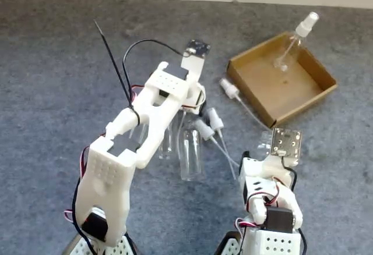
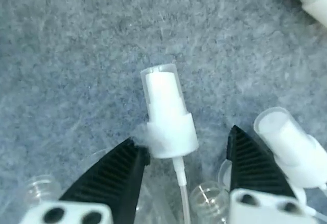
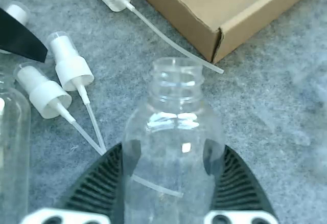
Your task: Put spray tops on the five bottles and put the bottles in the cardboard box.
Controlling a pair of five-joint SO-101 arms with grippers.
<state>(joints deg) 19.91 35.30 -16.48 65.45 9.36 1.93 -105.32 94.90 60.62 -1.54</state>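
Note:
My left gripper (image 2: 185, 139) is open over the grey carpet, its black fingers on either side of a white spray top (image 2: 166, 114) lying there. One finger touches the collar and the other stands apart from it. A second spray top (image 2: 288, 142) lies just beside it. My right gripper (image 3: 171, 150) is shut on a clear bottle (image 3: 173, 116) with no top, whose open neck points toward the cardboard box (image 3: 225, 9). The box (image 1: 256, 95) sits at the back right, and a bottle with a spray top (image 1: 294, 39) stands tilted inside it.
Three clear bottles (image 1: 189, 150) lie side by side under and beside the left arm (image 1: 145, 127). Three loose spray tops with long tubes (image 1: 230, 89) (image 1: 215, 118) (image 1: 204, 128) lie between the arms and the box. Bare carpet stretches to the left and to the far right.

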